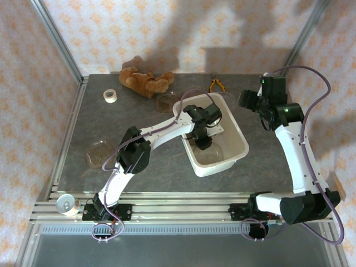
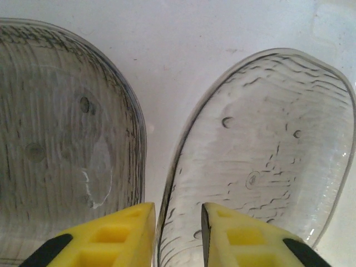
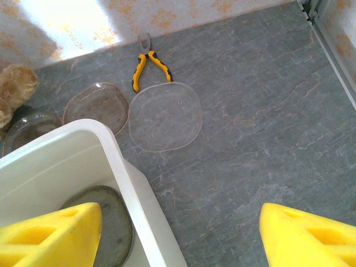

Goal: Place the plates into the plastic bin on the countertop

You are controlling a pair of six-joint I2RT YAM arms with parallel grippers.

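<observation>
The white plastic bin point(image 1: 238, 135) stands mid-countertop point(image 1: 278, 161). My left gripper point(image 1: 203, 142) reaches down into it. Two plates lie on the bin floor, a smoky one point(image 2: 61, 144) and a clear one point(image 2: 267, 150). The left gripper point(image 2: 178, 222) is open, its yellow fingers straddling the clear plate's thin rim with a gap on the right side. My right gripper point(image 1: 248, 100) hovers open beside the bin's far right corner; in its own view the right gripper point(image 3: 181, 222) spans the bin wall point(image 3: 122, 167). More plates rest on the countertop point(image 3: 165, 115), point(image 3: 95, 105), point(image 1: 100, 154).
A teddy bear point(image 1: 143, 80) and a white tape roll point(image 1: 110, 95) lie at the back left, yellow-handled pliers point(image 1: 216, 84) at the back. A tin can point(image 1: 68, 204) stands on the front rail by the left base. Aluminium rails edge the surface.
</observation>
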